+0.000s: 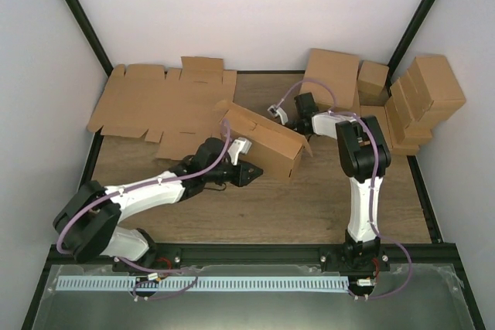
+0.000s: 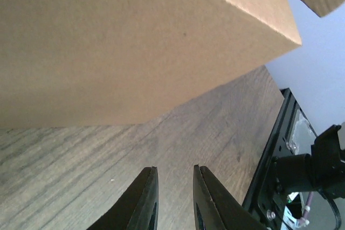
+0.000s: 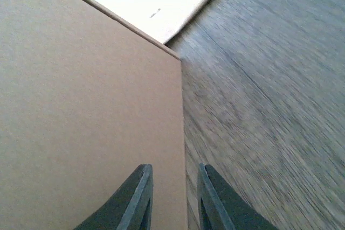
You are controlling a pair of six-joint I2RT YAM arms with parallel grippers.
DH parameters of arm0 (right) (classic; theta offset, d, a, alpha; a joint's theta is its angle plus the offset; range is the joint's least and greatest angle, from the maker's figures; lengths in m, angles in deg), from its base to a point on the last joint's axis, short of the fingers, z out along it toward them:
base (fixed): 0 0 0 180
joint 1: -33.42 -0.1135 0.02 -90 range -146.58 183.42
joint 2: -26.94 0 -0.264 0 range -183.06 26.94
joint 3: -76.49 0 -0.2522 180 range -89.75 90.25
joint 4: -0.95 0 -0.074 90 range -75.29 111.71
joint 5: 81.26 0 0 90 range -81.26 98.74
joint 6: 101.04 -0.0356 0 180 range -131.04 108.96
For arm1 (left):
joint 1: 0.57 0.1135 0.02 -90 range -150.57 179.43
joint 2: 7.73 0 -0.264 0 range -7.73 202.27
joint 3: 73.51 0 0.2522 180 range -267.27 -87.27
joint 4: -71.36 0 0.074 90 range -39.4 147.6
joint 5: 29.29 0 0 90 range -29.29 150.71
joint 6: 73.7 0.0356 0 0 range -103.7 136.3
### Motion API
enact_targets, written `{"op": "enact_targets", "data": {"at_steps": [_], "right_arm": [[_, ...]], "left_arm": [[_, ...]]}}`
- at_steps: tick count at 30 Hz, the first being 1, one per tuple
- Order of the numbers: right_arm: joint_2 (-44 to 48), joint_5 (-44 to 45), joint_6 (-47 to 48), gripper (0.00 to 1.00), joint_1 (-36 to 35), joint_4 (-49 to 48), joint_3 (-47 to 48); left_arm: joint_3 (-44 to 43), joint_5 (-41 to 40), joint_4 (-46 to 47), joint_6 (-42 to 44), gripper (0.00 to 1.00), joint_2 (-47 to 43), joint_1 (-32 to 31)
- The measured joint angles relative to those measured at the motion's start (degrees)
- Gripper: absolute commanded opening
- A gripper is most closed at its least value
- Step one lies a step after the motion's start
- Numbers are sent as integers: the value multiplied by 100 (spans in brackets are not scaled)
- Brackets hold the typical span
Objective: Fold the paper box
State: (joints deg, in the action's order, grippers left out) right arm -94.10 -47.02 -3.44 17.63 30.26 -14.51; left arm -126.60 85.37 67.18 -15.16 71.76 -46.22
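Sharp-creased brown paper box [image 1: 267, 141]; left end effector [image 2: 173, 168] and right end effector [image 3: 173, 167] are slightly parted, empty.

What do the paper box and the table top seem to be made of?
The paper box: brown cardboard, matte, unprinted, with creased edges. The table top: wood or wood-look laminate, judging by the grain lines; which one, unclear.
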Motion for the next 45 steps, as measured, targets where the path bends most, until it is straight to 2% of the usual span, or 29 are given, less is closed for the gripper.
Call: {"op": "enact_targets", "data": {"at_steps": [12,22,28,33,37,41,45], "right_arm": [[-33,-234,713,26,-621,293,131],[105,-227,920,27,-713,485,-129],[431,678,332,27,-612,398,-131],[1102,1622,-155,29,-262,328,-129],[1663,2426,-420,32,-133,428,-39],[2190,3154,-761,40,-153,680,94],[2918,3746,-1202,47,-164,946,63]], "left_arm": [[-103,-245,435,-11,22,498,-61],[-214,-568,490,-125,23,546,-702],[-214,-804,450,-173,26,518,-778],[-208,-1167,31,-179,30,72,-791],[-208,-1534,-625,-125,34,-595,-791],[-256,-1910,-1574,-26,39,-1298,-697],[-560,-2131,-2677,144,43,-1956,-72]]}}
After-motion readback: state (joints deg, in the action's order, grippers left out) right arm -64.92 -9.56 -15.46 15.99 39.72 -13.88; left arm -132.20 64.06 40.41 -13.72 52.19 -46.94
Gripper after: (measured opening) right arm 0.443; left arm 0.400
